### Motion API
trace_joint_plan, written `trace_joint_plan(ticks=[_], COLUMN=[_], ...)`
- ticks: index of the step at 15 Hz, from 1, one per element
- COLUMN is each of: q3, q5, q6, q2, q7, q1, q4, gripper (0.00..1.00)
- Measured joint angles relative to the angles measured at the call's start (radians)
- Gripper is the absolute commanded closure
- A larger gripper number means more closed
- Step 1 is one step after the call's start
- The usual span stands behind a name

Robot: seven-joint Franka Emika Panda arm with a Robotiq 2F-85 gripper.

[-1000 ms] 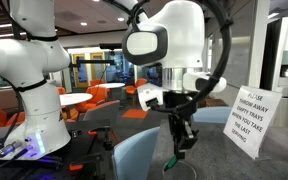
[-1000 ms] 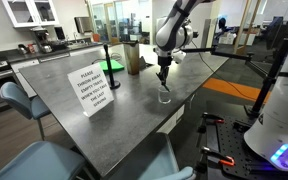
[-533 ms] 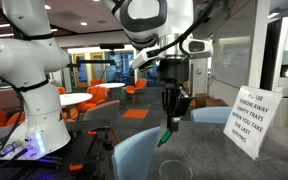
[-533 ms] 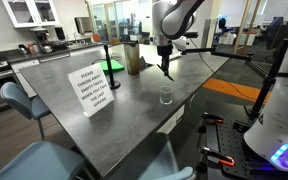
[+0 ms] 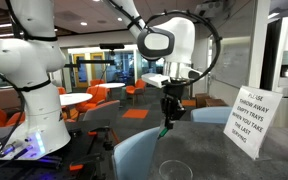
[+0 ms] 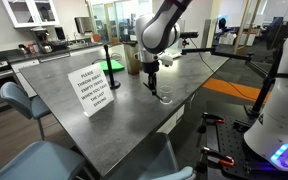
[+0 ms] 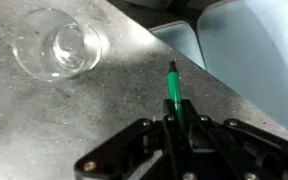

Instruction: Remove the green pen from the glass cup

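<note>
I have the tool (image 7: 181,122) pinched narrow on the green pen (image 7: 172,84). In the wrist view its 2 dark fingers (image 7: 168,145) meet around the pen's upper part. The free end sticks out past them toward the grey speckled counter (image 7: 44,120).

The pen is clear of the glass cup (image 7: 61,45). The cup stands upright on the counter, up and to the left in that view, apart from the pen's tip. I can see nothing inside it. Past the counter's edge, on the right of the wrist view, is the pale blue seat of a chair (image 7: 254,50).

In an exterior view the tool (image 6: 151,78) hangs above the counter (image 6: 94,125) with the pen (image 6: 152,88) pointing down out of it. The cup (image 6: 165,97) sits on the counter just beside and below it, toward the near edge. As far as I can tell the pen's tip is off the counter surface. A white folded sign (image 6: 92,88) with printed lettering stands on the counter, well apart from the cup.

In an exterior view the tool (image 5: 170,108) points down and the pen (image 5: 165,130) hangs slightly tilted beneath it, its lower end bright green against the dim room. The sign (image 5: 246,122) stands off to 1 side. From that angle the cup is faint, but I can see it on the counter below the tool.
</note>
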Motion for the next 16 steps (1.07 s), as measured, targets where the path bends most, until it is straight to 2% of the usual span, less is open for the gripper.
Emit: trace_joint_plan(ticks=[5, 6, 7, 10, 15, 16], q3=[0.022, 0.022, 0.023, 0.032, 0.064, 0.067], q5=[-0.031, -0.049, -0.065, -0.096, -0.098, -0.098], q6=[-0.126, -0.155, -0.18, -0.219, -0.219, -0.219], q2=[0.263, 0.309, 0.348, 0.425, 0.408, 0.392], q7=[0.001, 0.002, 0.002, 0.003, -0.004, -0.005], q1=[0.004, 0.004, 0.004, 0.011, 0.011, 0.011], q4=[0.234, 0.284, 0.329, 0.427, 0.456, 0.45], gripper=[0.97, 0.62, 0.61, 0.39, 0.02, 0.0])
